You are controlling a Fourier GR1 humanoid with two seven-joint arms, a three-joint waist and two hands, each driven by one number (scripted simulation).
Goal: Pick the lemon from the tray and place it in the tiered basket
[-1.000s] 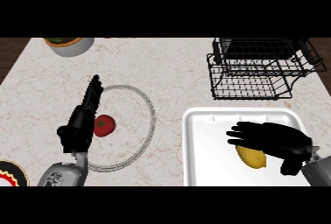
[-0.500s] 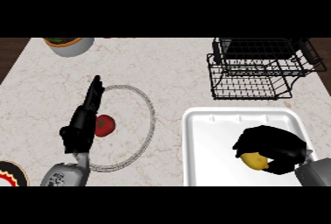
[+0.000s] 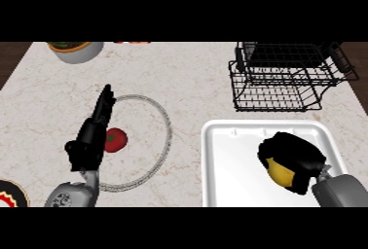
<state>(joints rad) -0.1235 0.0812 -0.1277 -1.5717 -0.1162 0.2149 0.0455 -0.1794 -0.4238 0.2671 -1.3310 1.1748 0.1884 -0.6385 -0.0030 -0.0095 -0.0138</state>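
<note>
The yellow lemon (image 3: 282,172) lies on the white tray (image 3: 230,165) at the lower right. My right hand (image 3: 293,152) covers it from above, fingers curled round it, so only its lower left side shows. The black wire tiered basket (image 3: 287,75) stands at the back right, beyond the tray. My left hand (image 3: 92,131) rests open with straight fingers pointing up, at the left of the counter over the rim of a glass plate.
A red tomato (image 3: 115,139) sits on the clear glass plate (image 3: 159,121) beside my left hand. A potted plant (image 3: 75,49) stands at the back left. A dark plate's edge (image 3: 9,194) shows at the lower left corner.
My right hand came down over the lemon and curled its fingers round it. The left hand stayed still.
</note>
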